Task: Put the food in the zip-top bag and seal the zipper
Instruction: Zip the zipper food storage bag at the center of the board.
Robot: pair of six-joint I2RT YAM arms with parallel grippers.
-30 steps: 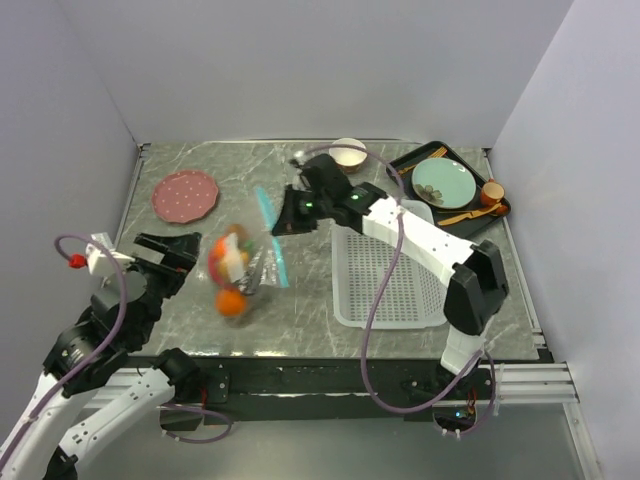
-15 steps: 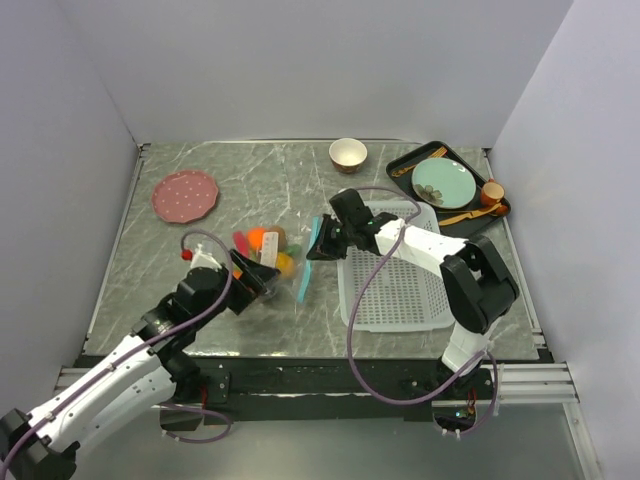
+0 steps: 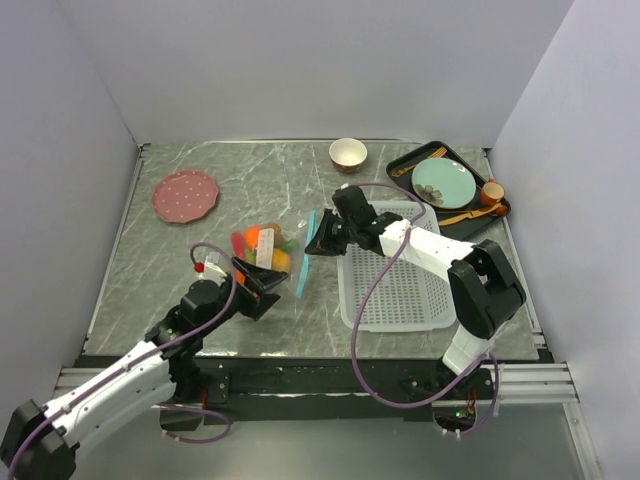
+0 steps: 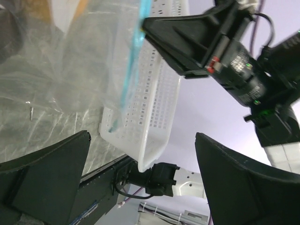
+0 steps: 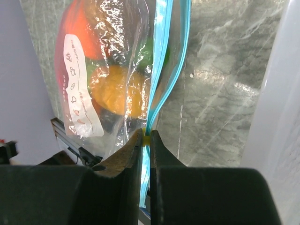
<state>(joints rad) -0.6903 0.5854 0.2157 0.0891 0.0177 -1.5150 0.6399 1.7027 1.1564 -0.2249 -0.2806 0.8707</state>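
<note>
The clear zip-top bag [image 3: 262,250] lies on the marble table, left of the basket. It holds the food: an orange [image 5: 82,23], a yellow fruit [image 5: 112,89] and something green [image 5: 147,56] show through beside its white label [image 5: 79,84]. The teal zipper [image 3: 305,255] runs along the bag's right edge. My right gripper [image 3: 318,235] is shut on the zipper [image 5: 161,70], its jaws pinched on the strip [image 5: 146,138]. My left gripper [image 3: 258,285] is wide open at the bag's near-left side. In the left wrist view it [image 4: 140,138] holds nothing, and the bag [image 4: 70,70] is above the fingers.
A white mesh basket [image 3: 395,275] stands right of the bag and shows in the left wrist view [image 4: 159,108]. A pink plate [image 3: 186,195] is at back left and a small bowl [image 3: 347,153] at back centre. A black tray [image 3: 400,165] with a teal plate, spoons and a brown cup [image 3: 492,190] is at back right.
My right gripper brought the bag by its strip forward and to the right, next to the basket. My left arm swung in from the far left to the bag's near side.
</note>
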